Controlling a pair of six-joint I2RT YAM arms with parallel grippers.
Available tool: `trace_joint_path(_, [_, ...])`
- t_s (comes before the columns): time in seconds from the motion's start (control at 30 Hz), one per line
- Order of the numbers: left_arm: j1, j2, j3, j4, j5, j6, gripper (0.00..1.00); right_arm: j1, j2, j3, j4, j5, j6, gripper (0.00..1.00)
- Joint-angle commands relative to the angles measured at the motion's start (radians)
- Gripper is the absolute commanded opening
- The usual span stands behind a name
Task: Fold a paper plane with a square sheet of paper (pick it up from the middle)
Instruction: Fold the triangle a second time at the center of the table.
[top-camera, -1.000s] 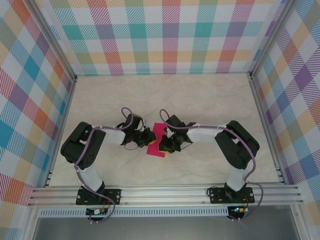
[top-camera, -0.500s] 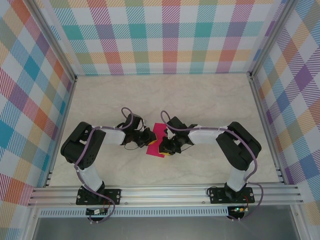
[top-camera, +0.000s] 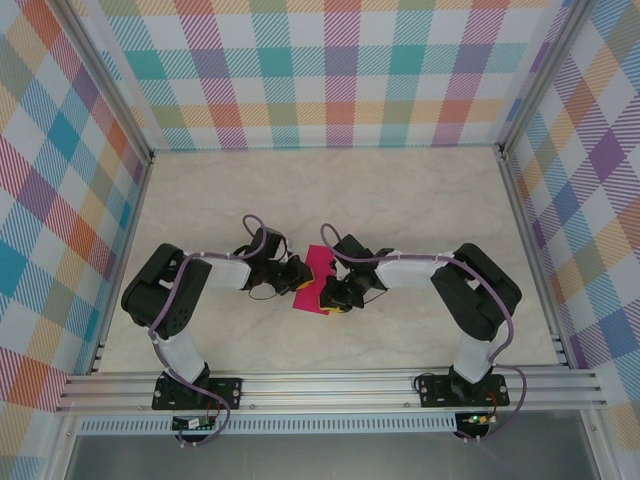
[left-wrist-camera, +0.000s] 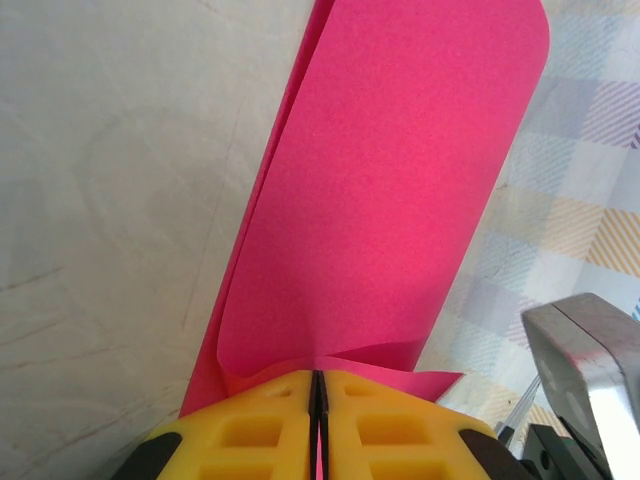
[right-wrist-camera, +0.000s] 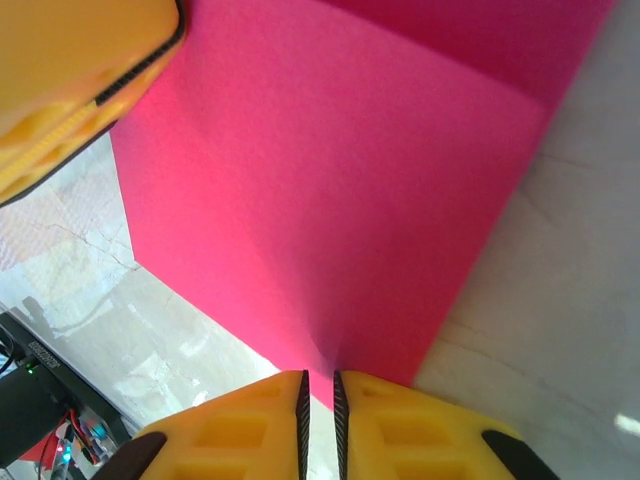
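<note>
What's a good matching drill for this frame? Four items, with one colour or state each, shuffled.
Things:
1. left gripper
2. square sheet of paper
3. table
4. enclosure walls

Colour or state:
a. pale, marbled
b. plaid in many colours
c. shut on the sheet's edge
d. magenta-pink, curled over on itself

Pairs: 1-c, 2-d, 3-a, 4-b
</note>
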Motion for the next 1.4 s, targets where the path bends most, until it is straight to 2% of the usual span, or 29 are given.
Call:
trace_joint_path(0.0, [-0.013, 0.057, -0.017, -0.084, -0.085, 0.023, 0.11, 0.005, -0.070, 0.003, -0.024, -0.004, -0.019, 0.18])
trace_joint_path(0.3, [-0.013, 0.042, -0.010, -0.089, -0.084, 0.015, 0.12, 0.006, 0.022, 0.049, -0.010, -0.029, -0.011, 0.17])
trace_joint_path(0.47, [-0.013, 0.040, -0.015, -0.083, -0.077, 0.015, 0.12, 0.006, 0.076, 0.026, -0.066, 0.021, -0.003, 0.16])
trace_joint_path(0.83, [-0.018, -0.064, 0.007, -0.091, -0.056, 0.016, 0.24, 0.006, 0.090, 0.011, -0.068, 0.018, 0.005, 0.12])
trace_joint_path(1.07, [-0.031, -0.150, -0.040, -0.070, -0.055, -0.011, 0.16, 0.006, 0.104, 0.032, -0.089, 0.037, 0.012, 0.09])
trace_joint_path(1.37, [-0.070, -0.104, -0.033, -0.067, -0.025, -0.014, 0.11, 0.006, 0.105, 0.017, -0.067, 0.030, 0.021, 0.08])
